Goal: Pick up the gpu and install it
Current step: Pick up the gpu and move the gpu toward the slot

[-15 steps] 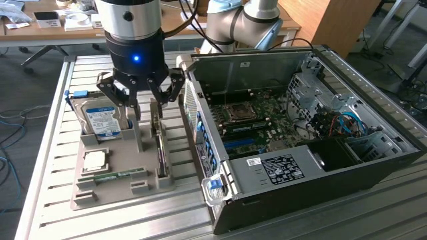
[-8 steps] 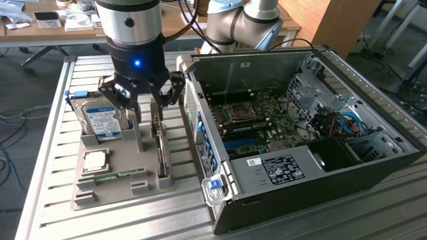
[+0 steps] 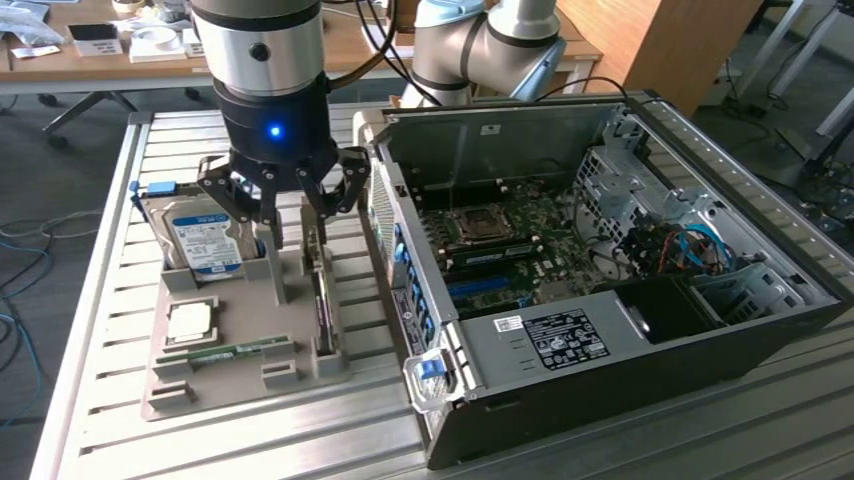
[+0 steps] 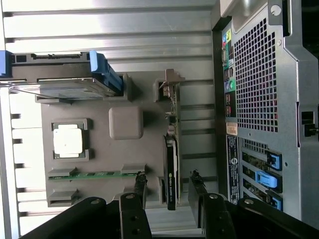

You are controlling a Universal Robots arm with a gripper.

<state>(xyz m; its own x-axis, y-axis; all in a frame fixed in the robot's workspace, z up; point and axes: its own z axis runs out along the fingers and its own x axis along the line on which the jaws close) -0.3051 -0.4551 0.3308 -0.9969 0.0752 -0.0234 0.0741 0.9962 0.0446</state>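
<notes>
1. Gpu (image 3: pixel 320 292): upright on edge in grey parts tray (image 3: pixel 224 376), on the side nearest computer case (image 3: pixel 694 350).
2. Gripper (image 3: pixel 287 215): part open, empty, poised over it.
3. Step: pick-up approach, by my reading; grasp needs jaws squarely straddling the thin board.

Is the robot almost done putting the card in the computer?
Nothing looks done yet. The gpu stands in its grey holder, and the open gripper hovers over it, holding nothing. Picking it up and fitting it into the computer case are left.
</notes>
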